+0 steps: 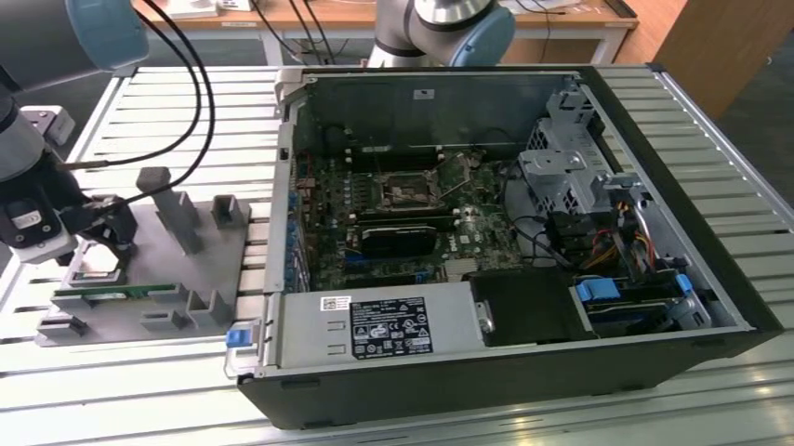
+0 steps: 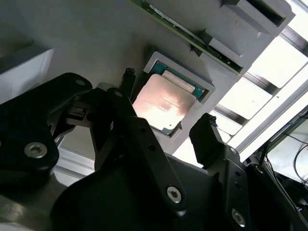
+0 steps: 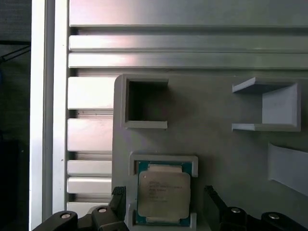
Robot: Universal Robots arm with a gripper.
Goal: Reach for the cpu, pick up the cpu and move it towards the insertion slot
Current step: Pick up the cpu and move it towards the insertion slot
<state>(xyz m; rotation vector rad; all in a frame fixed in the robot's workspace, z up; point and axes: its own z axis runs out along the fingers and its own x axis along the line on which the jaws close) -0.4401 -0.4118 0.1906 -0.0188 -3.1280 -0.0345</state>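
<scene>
The gripper (image 2: 166, 101) hangs with its jaws spread wide, one finger on each side of the cpu (image 3: 163, 195), neither touching it as far as I can see. The cpu lies flat in its pale nest (image 3: 163, 158) on the grey fixture plate (image 3: 231, 159), directly between the fingers, which flank its shorter span. The insertion slot (image 1: 407, 192) sits well apart, inside the open computer case (image 1: 496, 390) toward the exterior view's right.

Silver-grey square cpu (image 3: 163, 196): one
Metal-framed square insertion slot (image 1: 407, 192): one
Open black computer case (image 1: 522, 383): one
Long green memory stick (image 1: 118, 294): one
</scene>
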